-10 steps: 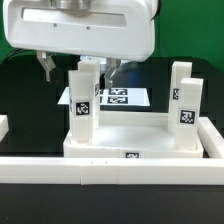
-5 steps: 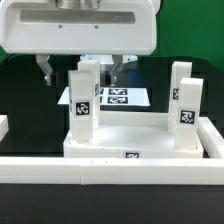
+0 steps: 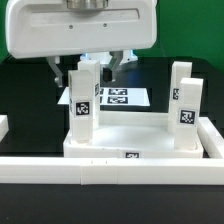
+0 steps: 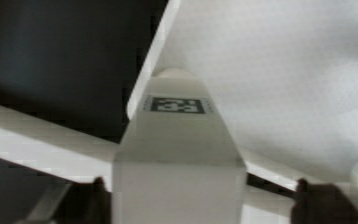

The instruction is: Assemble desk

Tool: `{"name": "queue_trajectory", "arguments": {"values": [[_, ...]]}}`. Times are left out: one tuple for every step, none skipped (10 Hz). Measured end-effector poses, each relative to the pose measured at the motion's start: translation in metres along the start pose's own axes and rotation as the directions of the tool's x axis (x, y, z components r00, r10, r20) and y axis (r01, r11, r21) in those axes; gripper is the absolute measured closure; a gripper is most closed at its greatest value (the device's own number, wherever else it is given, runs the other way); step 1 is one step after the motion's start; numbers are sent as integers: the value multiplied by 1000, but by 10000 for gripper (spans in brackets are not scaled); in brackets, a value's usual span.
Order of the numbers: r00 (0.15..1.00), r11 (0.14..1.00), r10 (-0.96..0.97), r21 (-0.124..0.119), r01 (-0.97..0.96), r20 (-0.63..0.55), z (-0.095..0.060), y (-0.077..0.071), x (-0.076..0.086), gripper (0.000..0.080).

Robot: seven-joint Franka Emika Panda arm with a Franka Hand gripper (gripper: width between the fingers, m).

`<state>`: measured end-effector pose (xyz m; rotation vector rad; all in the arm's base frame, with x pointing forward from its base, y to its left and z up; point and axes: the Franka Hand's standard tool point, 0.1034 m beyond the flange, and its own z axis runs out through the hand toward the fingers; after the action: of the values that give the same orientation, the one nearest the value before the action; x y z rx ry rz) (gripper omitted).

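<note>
The desk's tabletop slab [image 3: 130, 137] lies flat by the front border bar. A tagged white leg [image 3: 82, 108] stands upright on its left corner in the exterior view, and another leg [image 3: 185, 108] stands on its right corner. The top of a further post [image 3: 92, 63] shows just behind the left leg. My gripper [image 3: 84, 68] hangs over the left leg with one dark finger [image 3: 56, 72] on each side of its top. In the wrist view the leg [image 4: 176, 150] fills the space between the fingers [image 4: 101, 200] with narrow gaps, above the slab [image 4: 282, 80]. The jaws are open.
The marker board [image 3: 128, 97] lies on the black table behind the slab. Long white border bars run along the front [image 3: 110, 172], the exterior view's right [image 3: 213, 135] and left [image 3: 3, 125].
The finger on the exterior view's left has moved inward toward the left leg, so the gap between the fingers is narrower. The legs and slab have not moved.
</note>
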<state>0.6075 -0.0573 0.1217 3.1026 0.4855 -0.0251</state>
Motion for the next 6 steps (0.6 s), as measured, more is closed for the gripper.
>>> {"name": "queue_trajectory", "arguments": {"values": [[1000,1000,1,0,-1,0,0,0,0,372],[1000,1000,1,-1,-1,0,0,1,0,512],[1000,1000,2,-1,-2,0,0,1,0,512],[999,999,37,-1,-37,0,0,1,0,512],[999,999,40,0,-40,0,0,2,-1,512],[979,979,203,9,-203,7,1,3,-3,512]]}}
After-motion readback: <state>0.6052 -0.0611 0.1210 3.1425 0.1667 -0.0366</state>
